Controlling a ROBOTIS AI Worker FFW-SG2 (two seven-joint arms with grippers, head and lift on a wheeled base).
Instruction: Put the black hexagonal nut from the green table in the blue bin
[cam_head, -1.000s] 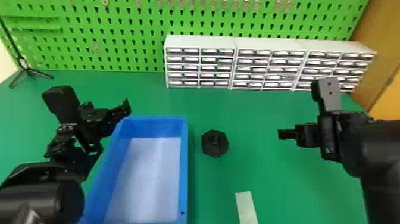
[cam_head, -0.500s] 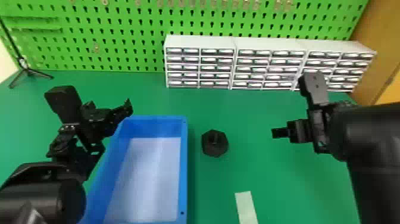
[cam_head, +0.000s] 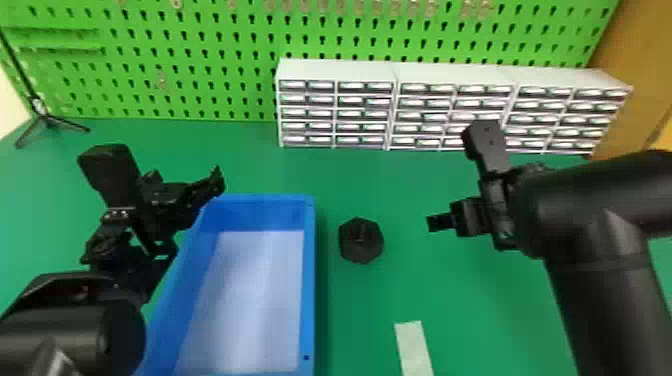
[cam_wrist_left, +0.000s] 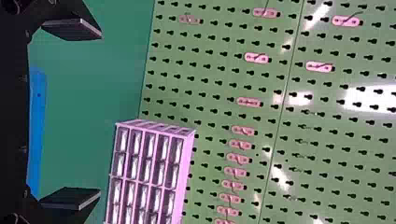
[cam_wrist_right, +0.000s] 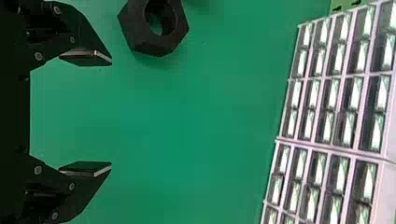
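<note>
You have one black hexagonal nut (cam_head: 369, 249) mid-frame, one blue bin (cam_head: 309, 280) lower left. Your left gripper (cam_head: 218, 181) and right gripper (cam_head: 436, 223) both gape wide.

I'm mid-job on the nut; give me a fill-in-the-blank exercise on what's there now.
1. The table under the black hexagonal nut is coloured ____.
2. The two fingers of the right gripper are not shut but ____.
3. From the robot's side, the nut lies to the ____ of the blue bin.
4. The nut's outer outline has ____ sides.

Missing words: green; open; right; six.
</note>
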